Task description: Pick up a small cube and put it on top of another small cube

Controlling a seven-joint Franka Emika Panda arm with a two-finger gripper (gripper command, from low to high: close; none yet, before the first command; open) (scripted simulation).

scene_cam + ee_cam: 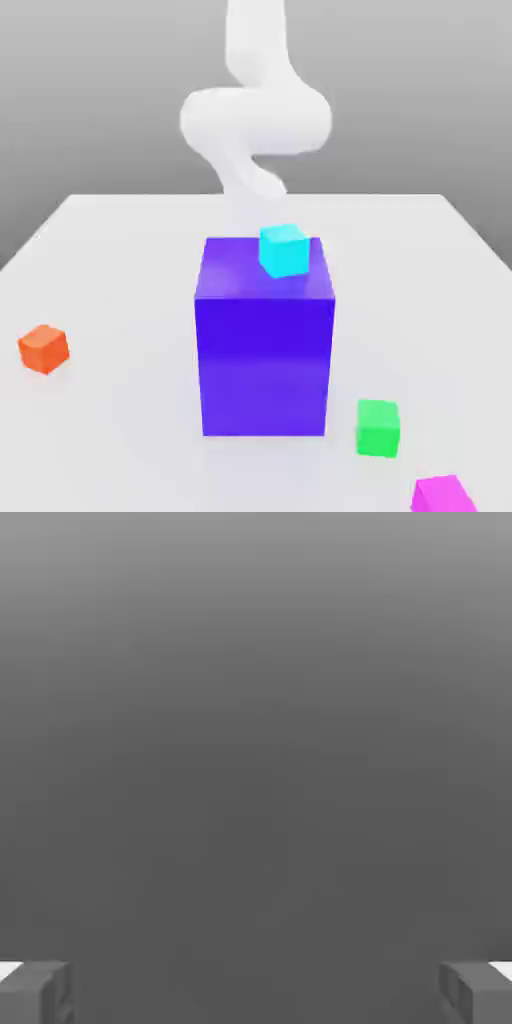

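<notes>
A small cyan cube (283,250) rests on the top face of a tall blue-purple block (264,355), toward that face's right edge. A small orange cube (43,348) lies on the white table at the exterior view's left. A small green cube (378,427) stands by the block's front right corner, and a magenta cube (443,495) lies nearer still at the right. My white arm (255,120) comes down behind the block. In the hand view my gripper (256,992) is open, its grey fingertips (35,992) far apart with nothing between them, facing plain grey.
The tall block stands in the middle of the white table (120,260) and hides the arm's lower part. The table's far edge runs behind the arm, with a grey backdrop beyond it.
</notes>
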